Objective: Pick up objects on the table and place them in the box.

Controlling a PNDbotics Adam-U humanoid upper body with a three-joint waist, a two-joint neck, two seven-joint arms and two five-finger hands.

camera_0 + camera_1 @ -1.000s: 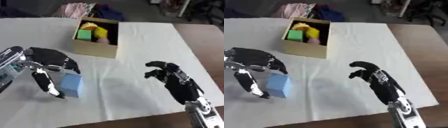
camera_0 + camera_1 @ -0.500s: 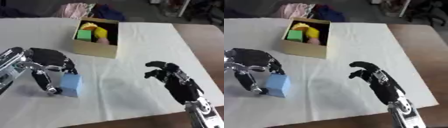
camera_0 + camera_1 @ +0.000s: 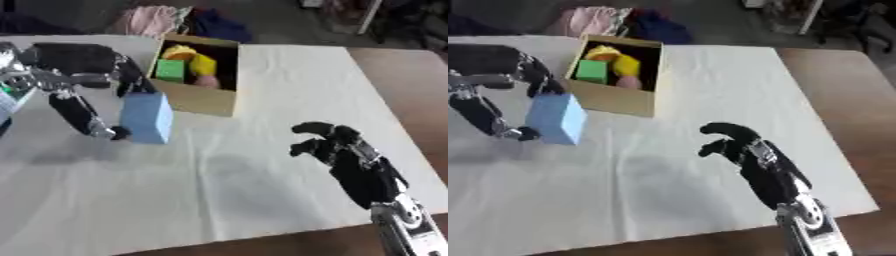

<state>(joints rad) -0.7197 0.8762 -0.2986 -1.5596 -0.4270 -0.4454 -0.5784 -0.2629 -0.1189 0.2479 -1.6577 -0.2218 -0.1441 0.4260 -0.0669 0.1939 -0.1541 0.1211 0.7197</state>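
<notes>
My left hand (image 3: 83,75) is shut on a light blue block (image 3: 147,118), pinching it between thumb and fingers and holding it lifted above the white cloth, just left of the cardboard box (image 3: 203,99). The box stands open at the back centre and holds a green block (image 3: 171,70), a yellow thing (image 3: 194,59) and something pink. My right hand (image 3: 350,162) hovers over the cloth at the lower right, fingers curled and holding nothing.
A white cloth (image 3: 227,165) covers the table; bare brown tabletop (image 3: 402,90) shows at the right edge. A pile of pink and dark blue clothes (image 3: 179,20) lies beyond the table's far edge, behind the box.
My left hand has closed on the blue block and lifted it off the cloth toward the box. The right hand has stayed in place.
</notes>
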